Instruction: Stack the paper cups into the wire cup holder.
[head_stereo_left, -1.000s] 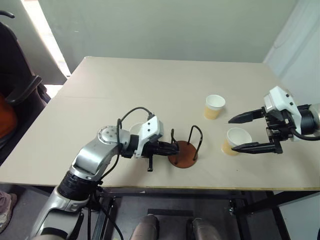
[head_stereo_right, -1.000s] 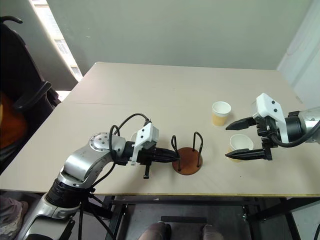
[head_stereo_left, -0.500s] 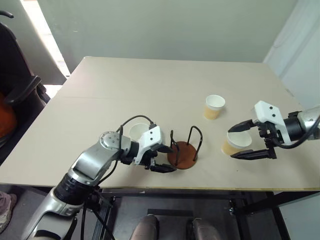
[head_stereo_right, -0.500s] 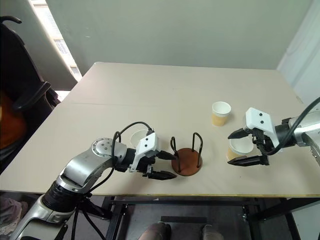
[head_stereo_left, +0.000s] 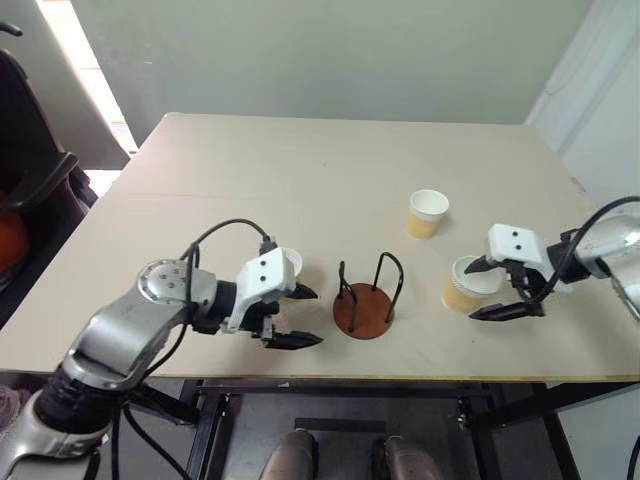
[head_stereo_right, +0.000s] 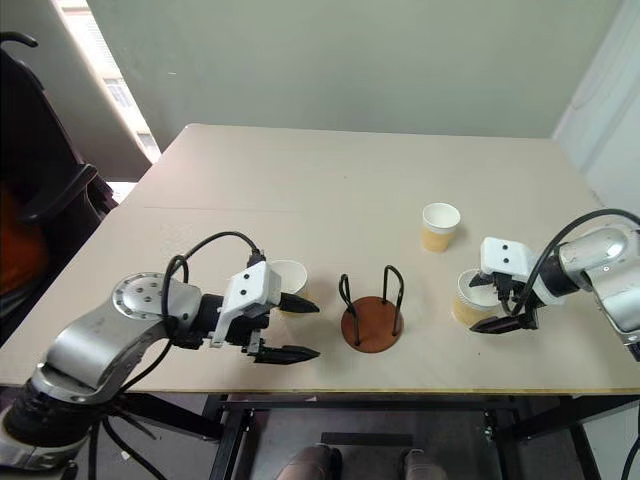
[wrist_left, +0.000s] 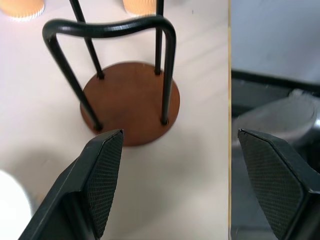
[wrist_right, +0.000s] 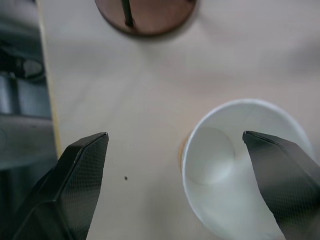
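**While both grippers stand open, the nearest cups can get knocked over**

With nothing held, the right gripper (head_stereo_left: 497, 289) hangs with its jaws spread wide at the near right cup (head_stereo_left: 468, 282): one finger is over the open mouth, inside the rim, the other is low on the near side. This cup stands upright on the table (head_stereo_left: 300, 180), well to the right of the wire cup holder (head_stereo_left: 365, 298).

Risk one: the wrist view shows the cup off to one side of the gap, close to one finger (wrist_right: 280, 185). If the jaws close like this, that finger probably hits first and shoves or tips the cup, or crushes the thin rim.

The left gripper (head_stereo_left: 296, 317) is open too and holds nothing. It sits just left of the holder, with a second cup (head_stereo_left: 285, 268) close behind its wrist. Any swing of that arm could topple this cup or nudge the holder's base.

The third cup (head_stereo_left: 427, 213) stands farther back, apart from both arms. The holder is empty, so no cup is stacked yet.

Misaligned lowering could also catch a cup on the wire loops.
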